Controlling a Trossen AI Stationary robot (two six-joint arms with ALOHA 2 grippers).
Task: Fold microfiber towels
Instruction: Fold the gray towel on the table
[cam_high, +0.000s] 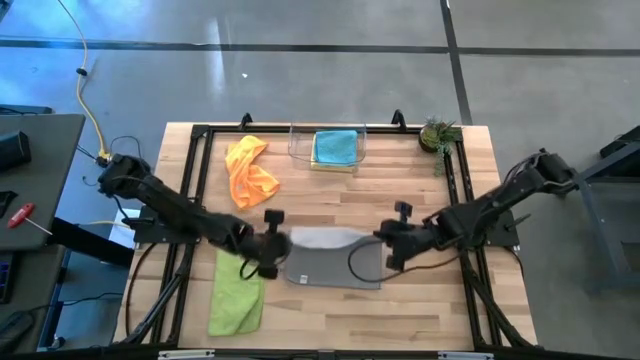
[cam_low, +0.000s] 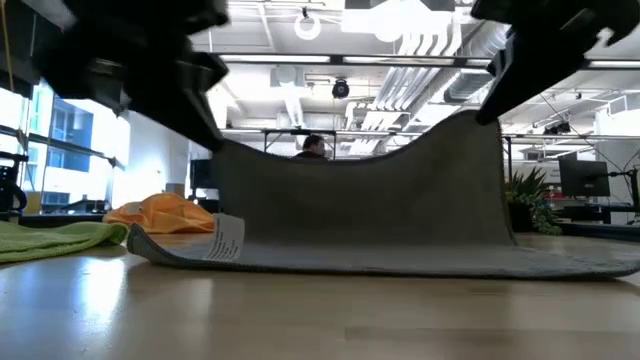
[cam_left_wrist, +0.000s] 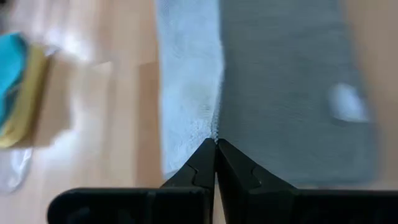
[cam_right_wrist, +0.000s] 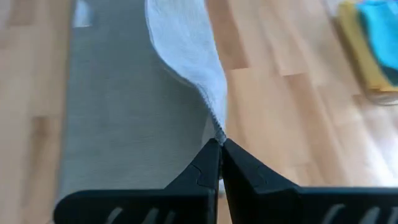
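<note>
Two dark jointed arms, black cables looping off wrists; each gripper w/ matte black, wedge-tipped fingers (cam_left_wrist: 202, 168).

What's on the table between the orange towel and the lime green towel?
Left gripper, shut on the grey towel, with its arm, per the high view. Orange towel; lime green towel.

The middle of the tabletop (cam_high: 400, 200) is pretty much taken up by the grey towel (cam_high: 335, 258), pinched at both ends by the left gripper (cam_high: 278, 247) and right gripper (cam_high: 385, 250). Passage on the left is blocked by the lime green towel (cam_high: 237, 292) and orange towel (cam_high: 250, 172). The back edge is crowded by the clear bin (cam_high: 328, 148) and small plant (cam_high: 438, 135). Bare wood is left along the front.
</note>
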